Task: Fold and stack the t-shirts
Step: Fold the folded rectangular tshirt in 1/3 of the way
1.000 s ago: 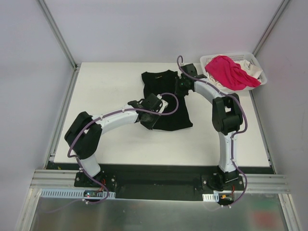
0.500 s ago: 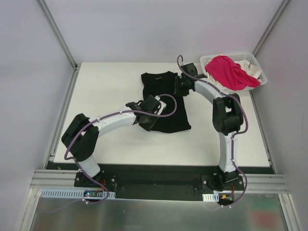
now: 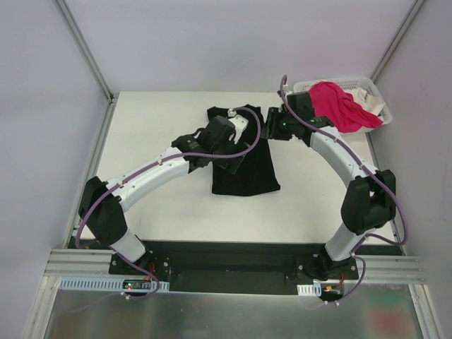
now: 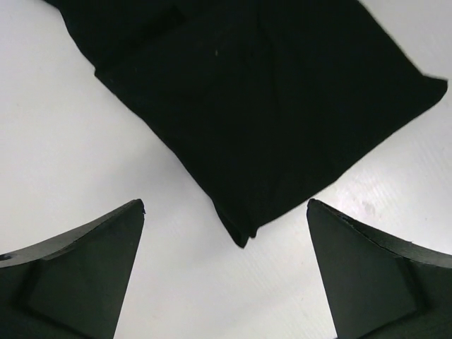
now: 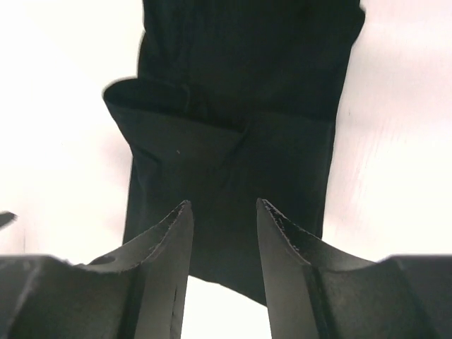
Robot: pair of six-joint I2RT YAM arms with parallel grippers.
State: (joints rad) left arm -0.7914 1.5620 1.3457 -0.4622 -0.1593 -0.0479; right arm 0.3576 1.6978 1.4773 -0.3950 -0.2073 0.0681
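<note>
A black t-shirt (image 3: 248,173) lies folded on the white table (image 3: 155,141). My left gripper (image 3: 229,145) hovers over its near half, jaws wide open. In the left wrist view a folded corner of the black t-shirt (image 4: 268,106) lies ahead of the left gripper (image 4: 225,205), which holds nothing. My right gripper (image 3: 270,128) hangs by the shirt's far right edge. In the right wrist view it (image 5: 224,203) is open above the black cloth (image 5: 233,141), gripping nothing. A pink t-shirt (image 3: 335,104) and a white one (image 3: 367,104) lie in the basket.
The white lattice basket (image 3: 353,81) stands at the table's far right corner, close behind the right wrist. Grey walls and metal frame posts enclose the table on three sides. Both arm bases sit on the black rail at the near edge.
Both grippers have opened and let go of the black shirt. The left arm stretched farther across the table; the right wrist drew back towards the basket and its elbow swung out right.
</note>
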